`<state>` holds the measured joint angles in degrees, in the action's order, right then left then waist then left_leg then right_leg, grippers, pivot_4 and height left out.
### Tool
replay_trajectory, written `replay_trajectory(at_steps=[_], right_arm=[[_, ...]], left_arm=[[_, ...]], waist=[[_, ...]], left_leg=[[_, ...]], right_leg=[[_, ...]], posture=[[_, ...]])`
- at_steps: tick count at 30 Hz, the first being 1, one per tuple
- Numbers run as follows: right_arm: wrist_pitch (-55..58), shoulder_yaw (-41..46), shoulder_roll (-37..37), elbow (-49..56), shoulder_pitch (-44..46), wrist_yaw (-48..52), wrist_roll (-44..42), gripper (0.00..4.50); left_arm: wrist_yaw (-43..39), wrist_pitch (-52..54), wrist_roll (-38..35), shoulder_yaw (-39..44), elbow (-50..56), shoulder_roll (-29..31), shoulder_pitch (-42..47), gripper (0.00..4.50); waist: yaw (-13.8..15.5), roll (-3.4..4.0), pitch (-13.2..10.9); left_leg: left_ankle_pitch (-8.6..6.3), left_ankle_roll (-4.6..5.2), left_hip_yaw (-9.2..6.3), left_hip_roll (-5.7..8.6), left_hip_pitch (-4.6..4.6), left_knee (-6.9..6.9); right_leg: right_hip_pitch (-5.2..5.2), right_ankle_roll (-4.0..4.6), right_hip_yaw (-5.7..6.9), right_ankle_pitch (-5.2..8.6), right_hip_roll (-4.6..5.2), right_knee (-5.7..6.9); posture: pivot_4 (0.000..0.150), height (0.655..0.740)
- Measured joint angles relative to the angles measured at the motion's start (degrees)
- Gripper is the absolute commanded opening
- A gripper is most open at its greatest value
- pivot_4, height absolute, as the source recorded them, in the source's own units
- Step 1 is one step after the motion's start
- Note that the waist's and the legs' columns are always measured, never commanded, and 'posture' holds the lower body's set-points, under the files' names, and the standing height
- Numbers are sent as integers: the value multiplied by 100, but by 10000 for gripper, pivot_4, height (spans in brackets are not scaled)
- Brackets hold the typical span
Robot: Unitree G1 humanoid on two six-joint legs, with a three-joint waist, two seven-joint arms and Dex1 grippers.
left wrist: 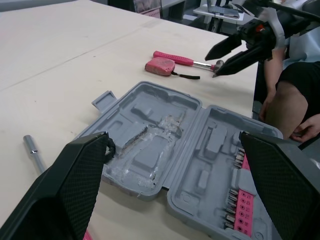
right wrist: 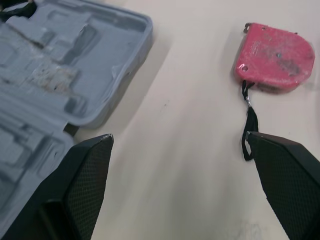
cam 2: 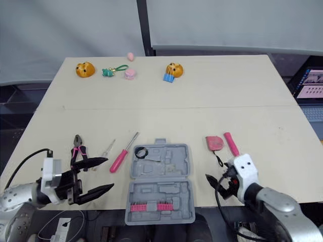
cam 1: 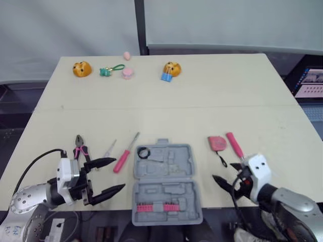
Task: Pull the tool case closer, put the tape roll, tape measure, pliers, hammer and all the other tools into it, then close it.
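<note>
Tool case lies open at lower centre, within reach; left tool and right tool flank it, both spread wide and empty, poised for loading.

The tool case is looking grey, with a pink strip inside. The tape measure is looking red. The hammer and screwdriver are showing pink handles.

Tool case open between left hand, right hand; both spread.
</note>
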<state>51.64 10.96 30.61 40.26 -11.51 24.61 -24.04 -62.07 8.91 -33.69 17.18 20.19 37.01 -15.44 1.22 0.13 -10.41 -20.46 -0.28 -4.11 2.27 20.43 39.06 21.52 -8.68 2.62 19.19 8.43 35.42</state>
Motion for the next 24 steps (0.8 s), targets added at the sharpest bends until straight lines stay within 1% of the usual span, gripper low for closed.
replay_trajectory(at_steps=[5,9,16,24], right_arm=[[420,-378,-453,-319,776,-752,280,44858],[474,-388,-524,-633,1121,-965,434,44858],[471,-458,-580,-1029,1284,-1020,591,44858],[336,-613,-742,-1631,1537,-1026,747,44858]], left_arm=[[5,-38,23,-76,-36,-17,72,45000],[16,-45,25,-81,-38,-17,92,45000],[39,-46,24,-79,-36,-17,39,45000],[110,-45,23,-77,-4,-20,-18,45000]], waist=[[-3,5,-2],[-2,6,-3],[-9,7,-4],[-113,9,-5]], left_leg=[[0,-1,0,3,2,0],[0,0,-1,3,3,-3],[0,0,0,3,4,-4],[3,-1,0,2,3,-4]], right_leg=[[5,0,-1,0,2,2],[6,1,0,1,1,2],[6,1,1,1,0,2],[8,2,0,1,0,9]], posture=[[1500,7121],[1500,7121],[1500,7121],[1500,7121]])
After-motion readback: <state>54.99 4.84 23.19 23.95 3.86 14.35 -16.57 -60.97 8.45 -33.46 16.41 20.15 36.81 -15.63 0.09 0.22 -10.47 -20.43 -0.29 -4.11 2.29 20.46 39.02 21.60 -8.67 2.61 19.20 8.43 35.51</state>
